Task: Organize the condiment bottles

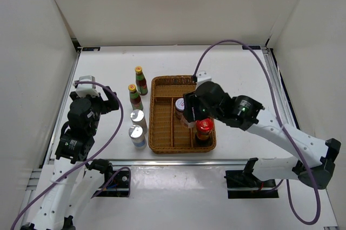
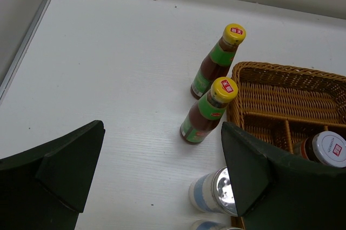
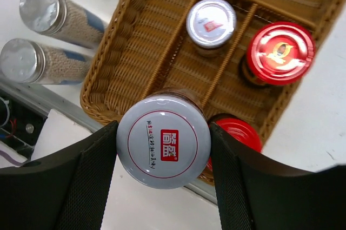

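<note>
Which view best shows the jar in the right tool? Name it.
Right wrist: the silver-lidded jar fills the right tool, lid label readable. Top external hides it under the arm; left wrist doesn't clearly show it.

Free tray (image 1: 163, 126) slot left of jars (image 1: 204, 127)

The white table (image 1: 238, 70) carried a wicker tray (image 1: 173, 78) near its middle. Just left of the tray stood a far bottle (image 1: 141, 80) and a near bottle (image 1: 135, 97). Closer to the arms stood a shaker (image 1: 138, 119) and a second shaker (image 1: 137, 135), all upright in a row.
</note>
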